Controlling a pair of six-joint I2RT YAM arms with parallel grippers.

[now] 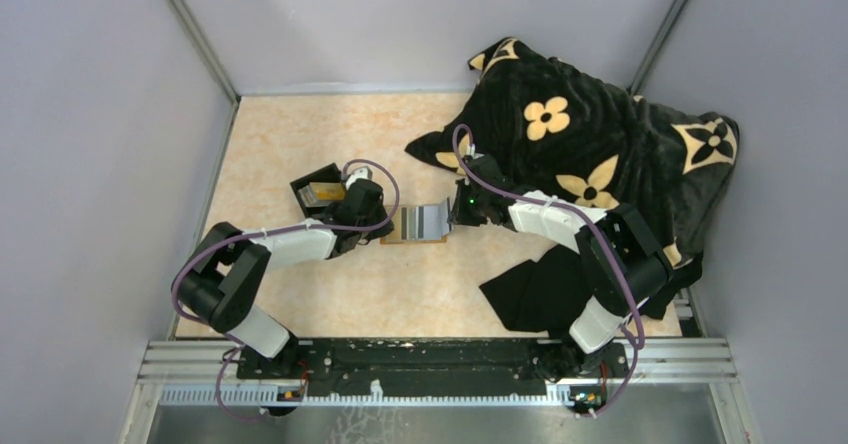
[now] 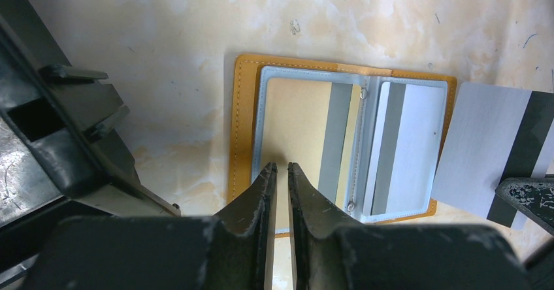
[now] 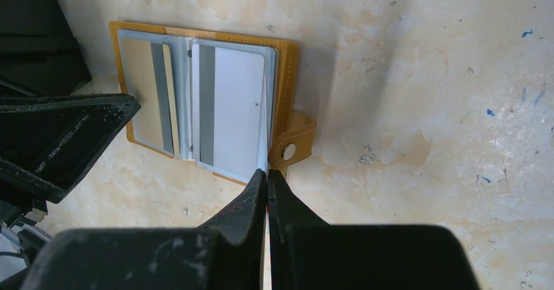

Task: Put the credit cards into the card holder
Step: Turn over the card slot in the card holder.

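Two sleeved, one in hand.
The holder (image 2: 243,127) lies open on the worktop (image 2: 163,55), with a tan card (image 2: 294,127) and a silver card (image 2: 418,146) in its sleeves. The right fingers (image 3: 267,172) clamp a third card (image 2: 483,146) at the holder's edge, not yet in. The left fingers (image 2: 281,167) are nearly together over its near edge; I cannot tell whether they grip.

card holder (image 2: 243,127) — stitched, leather-like | credit card (image 2: 483,140) — smooth plastic | table (image 2: 163,55) matt

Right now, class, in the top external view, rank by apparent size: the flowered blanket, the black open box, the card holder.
1. Flowered blanket: by far the largest.
2. Card holder and black open box: look about alike, so left unranked.
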